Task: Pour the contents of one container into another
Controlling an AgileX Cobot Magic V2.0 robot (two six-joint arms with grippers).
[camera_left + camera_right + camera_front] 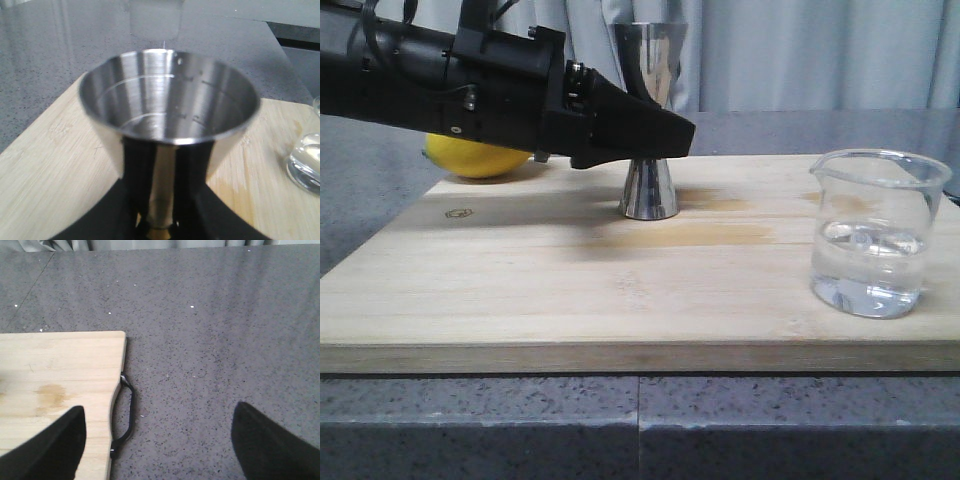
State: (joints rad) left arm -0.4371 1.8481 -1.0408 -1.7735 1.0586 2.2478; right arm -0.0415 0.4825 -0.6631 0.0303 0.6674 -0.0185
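beaker (878, 235): part-full, clear liquid | left gripper (665, 135) clamps jigger (649, 190) | right gripper (157, 440) agape

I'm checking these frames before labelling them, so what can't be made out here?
- Jigger waist: front view, hidden by the left gripper; whether it is clamped is unclear.
- Whether the jigger cup holds liquid: left wrist view, reflections obscure it.
- Lemon: front view, mostly covered by the left arm.
- Beaker: left wrist view, cut off at the edge.
- Right gripper: front view, absent.
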